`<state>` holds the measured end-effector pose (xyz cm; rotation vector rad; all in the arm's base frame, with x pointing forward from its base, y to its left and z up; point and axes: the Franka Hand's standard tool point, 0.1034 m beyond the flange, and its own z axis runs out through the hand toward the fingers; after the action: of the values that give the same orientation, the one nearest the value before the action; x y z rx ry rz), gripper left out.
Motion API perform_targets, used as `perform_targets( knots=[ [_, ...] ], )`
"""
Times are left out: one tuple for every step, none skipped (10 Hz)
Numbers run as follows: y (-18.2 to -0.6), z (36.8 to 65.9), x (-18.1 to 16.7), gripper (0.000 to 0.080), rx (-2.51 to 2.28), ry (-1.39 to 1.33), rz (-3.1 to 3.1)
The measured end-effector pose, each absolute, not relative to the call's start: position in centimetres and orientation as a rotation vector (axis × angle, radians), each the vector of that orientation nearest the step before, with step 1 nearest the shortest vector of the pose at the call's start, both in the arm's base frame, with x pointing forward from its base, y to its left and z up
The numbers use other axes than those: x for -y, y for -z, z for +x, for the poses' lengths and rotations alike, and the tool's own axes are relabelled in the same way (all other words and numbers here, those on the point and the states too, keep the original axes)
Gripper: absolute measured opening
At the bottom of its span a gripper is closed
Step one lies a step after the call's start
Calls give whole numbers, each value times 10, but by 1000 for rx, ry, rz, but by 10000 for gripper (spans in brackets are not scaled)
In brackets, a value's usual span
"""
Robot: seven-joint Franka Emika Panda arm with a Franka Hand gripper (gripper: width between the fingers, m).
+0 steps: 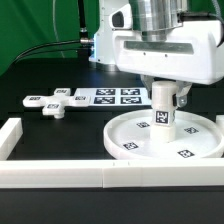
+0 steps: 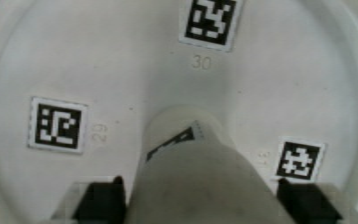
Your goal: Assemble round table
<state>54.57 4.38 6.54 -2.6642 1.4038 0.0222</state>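
1. Judging by the layout, the step in hand is joining the thick short cylinder (image 1: 163,120) to the centre hub of the large rimmed disc (image 1: 140,140). The flat cross-shaped piece (image 1: 55,103) lies unused on the surface, well apart toward the exterior view's left, beside the marker board (image 1: 112,96).
2. The end effector (image 1: 165,94) is clamped on the cylinder's upper part. The wrist view shows a dark finger pad on each side of the cylinder.
3. The disc lies flat on the surface with its rim up. The cylinder stands at the disc's middle and its lower end meets the hub. I cannot tell how deeply it is seated.
4. The cylinder's long axis is vertical, square to the disc, and its free end points up into the end effector.
5. The next move likely calls for letting go of the cylinder without tilting it. The disc is not held and could turn along with it.
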Motion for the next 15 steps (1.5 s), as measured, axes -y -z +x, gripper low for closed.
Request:
perform_targets(
  knots=[
    [-65,545,-44,409,-1514,-17,-2589],
    [-65,541,-46,409,-1684,-33,-2472],
    [-65,538,-47,409,-1816,-48,-2361],
    [-65,538,-46,409,-1913,-50,-2264],
    [-65,538,-46,409,-2030,-62,-2133],
    [-65,538,-47,409,-2100,-78,-2052],
    [-65,538,-47,409,-2110,-81,-2040],
    [-65,538,-47,409,-2167,-93,-1973],
    [-64,538,-48,409,-2146,-91,-1996],
    [-64,538,-48,562,-2115,-91,-2030],
    [-66,540,-50,622,-2040,-92,-2100],
    [-66,540,-50,622,-2038,-93,-2099],
    [-65,540,-50,644,-1963,-83,-2169],
    [-65,539,-50,648,-1864,-69,-2253],
    [-65,539,-50,648,-1771,-61,-2332]
  ],
)
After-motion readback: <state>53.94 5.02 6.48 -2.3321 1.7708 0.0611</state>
